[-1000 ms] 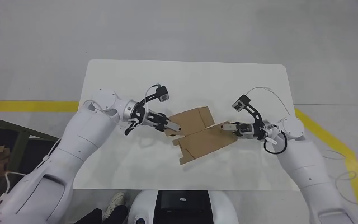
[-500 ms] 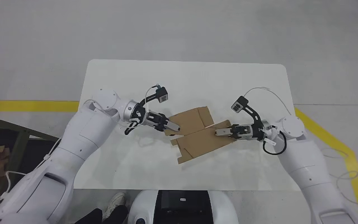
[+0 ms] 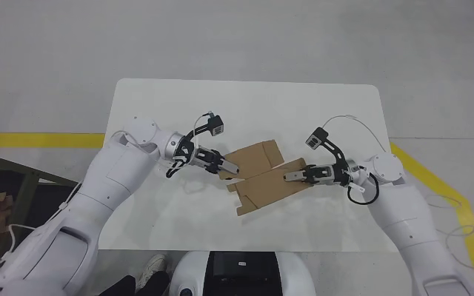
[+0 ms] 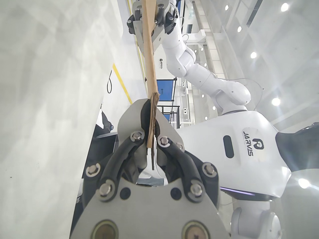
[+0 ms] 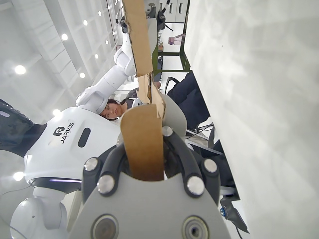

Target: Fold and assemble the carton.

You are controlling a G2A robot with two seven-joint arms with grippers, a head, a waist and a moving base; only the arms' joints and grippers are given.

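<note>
Carton [image 3: 265,186] pinched betw. L claw [image 3: 232,170], R claw [image 3: 289,176].

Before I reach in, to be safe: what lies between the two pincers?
The carton alone, gripped at one end by the left pincer and at the other by the right pincer; the top view shows it.

Over the last second the right gripper [image 3: 288,176], open at first and now closing on the carton [image 3: 268,189], has moved in from the carton's right-arm end toward the carton's middle, nearly all of it in the first half second, and the carton's near panel has shifted only slightly with it.
</note>
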